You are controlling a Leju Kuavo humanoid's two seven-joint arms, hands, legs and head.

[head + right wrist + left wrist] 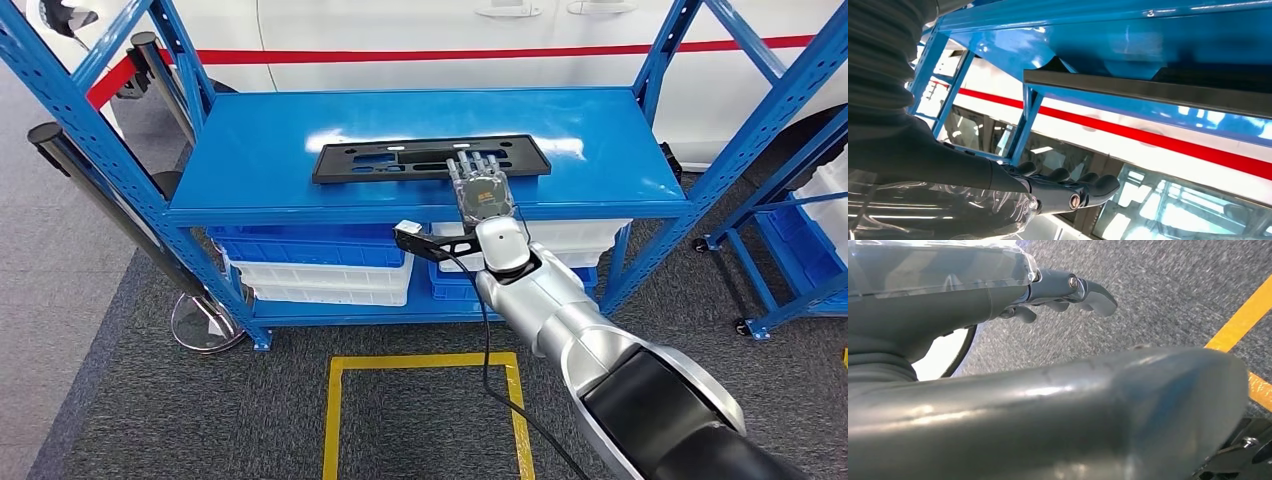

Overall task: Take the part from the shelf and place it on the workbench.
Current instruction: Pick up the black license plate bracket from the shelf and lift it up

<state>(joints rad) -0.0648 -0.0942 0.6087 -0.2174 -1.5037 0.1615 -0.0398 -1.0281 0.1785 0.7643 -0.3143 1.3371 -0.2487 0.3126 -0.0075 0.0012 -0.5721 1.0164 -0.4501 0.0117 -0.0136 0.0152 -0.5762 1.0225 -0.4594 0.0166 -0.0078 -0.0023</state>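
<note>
The part (400, 160) is a long flat black plate with cut-outs, lying across the top of the blue shelf (260, 150). My right hand (481, 190) reaches over the shelf's front edge, fingers stretched out flat just above the part's near right edge and holding nothing. In the right wrist view the part (1148, 90) is a dark edge against the blue shelf, with the straight fingers (1058, 187) of my right hand apart from it. My left hand (1068, 290) hangs over grey carpet, its fingers loosely extended and empty.
White and blue bins (320, 275) fill the lower shelf level. A yellow floor square (420, 362) lies in front of the shelf. Barrier posts (100, 190) stand at the left and another blue rack (800, 230) at the right. A white vehicle is behind a red barrier belt.
</note>
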